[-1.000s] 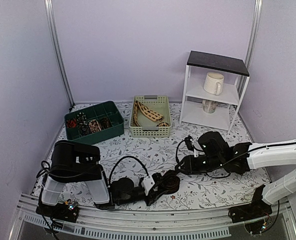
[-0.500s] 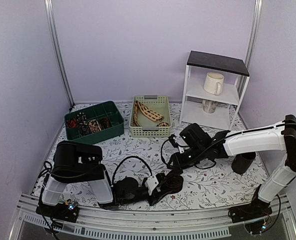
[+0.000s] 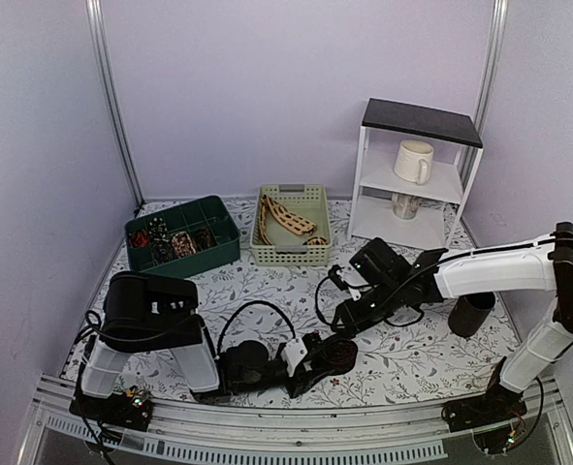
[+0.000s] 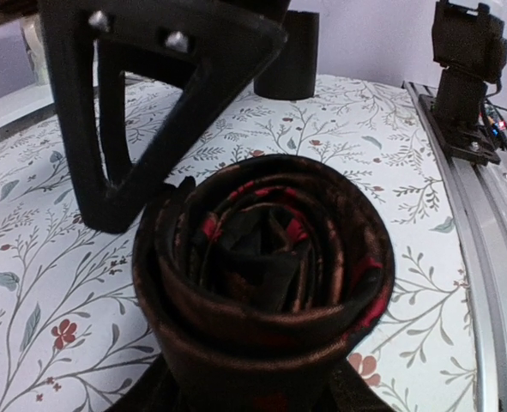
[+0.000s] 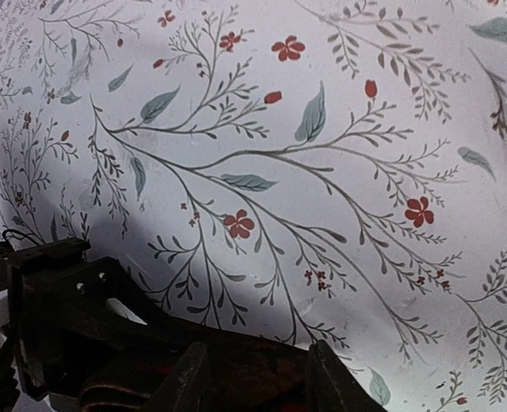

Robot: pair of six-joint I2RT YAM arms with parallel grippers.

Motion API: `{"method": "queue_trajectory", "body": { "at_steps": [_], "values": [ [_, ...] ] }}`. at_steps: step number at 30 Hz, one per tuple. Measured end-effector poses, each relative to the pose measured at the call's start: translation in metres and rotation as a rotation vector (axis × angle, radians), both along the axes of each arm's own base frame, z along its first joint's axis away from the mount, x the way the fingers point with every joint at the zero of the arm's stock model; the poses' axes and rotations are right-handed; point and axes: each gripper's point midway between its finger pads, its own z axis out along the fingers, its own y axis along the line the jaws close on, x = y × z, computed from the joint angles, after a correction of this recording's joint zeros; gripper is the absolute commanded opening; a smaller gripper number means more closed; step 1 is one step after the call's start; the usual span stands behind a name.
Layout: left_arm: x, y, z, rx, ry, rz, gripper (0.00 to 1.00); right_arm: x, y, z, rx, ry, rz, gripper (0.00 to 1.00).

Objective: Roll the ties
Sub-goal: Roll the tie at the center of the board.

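Note:
A dark brown-black tie with red spots is rolled into a coil (image 3: 334, 355) on the floral table near the front. My left gripper (image 3: 315, 356) lies low and is part open around the coil; in the left wrist view the coil (image 4: 262, 257) fills the middle and hides the jaws. My right gripper (image 3: 346, 324) hangs just behind the coil, open, with its fingers (image 4: 141, 112) beside the roll. In the right wrist view the coil's edge (image 5: 253, 382) lies between the fingertips (image 5: 189, 378). A beige tie (image 3: 286, 217) lies in the pale green basket (image 3: 291, 254).
A dark green divided bin (image 3: 218, 254) at the back left holds small rolled ties (image 3: 175, 242). A black cup (image 3: 472, 315) stands under the right forearm. A white shelf (image 3: 417, 174) with two mugs stands at the back right.
My right arm has swung left and stretched down to the coil, uncovering the black cup. The left gripper and the coil have barely moved.

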Motion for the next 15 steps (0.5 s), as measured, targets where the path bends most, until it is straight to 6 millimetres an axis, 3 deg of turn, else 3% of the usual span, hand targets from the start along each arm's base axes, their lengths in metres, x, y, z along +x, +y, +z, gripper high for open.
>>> {"method": "queue_trajectory", "body": {
  "at_steps": [5,9,15],
  "values": [
    [0.001,-0.001,0.000,-0.001,0.001,-0.008,0.43,0.004,0.002,0.040,0.044,-0.114,0.085,0.54],
    [0.001,-0.001,0.000,-0.002,0.000,-0.013,0.43,-0.008,0.008,0.068,0.089,-0.162,0.232,0.60],
    [0.002,0.002,0.000,-0.003,-0.006,-0.015,0.43,-0.038,0.000,0.070,0.085,-0.215,0.511,0.68]
  ]
}}
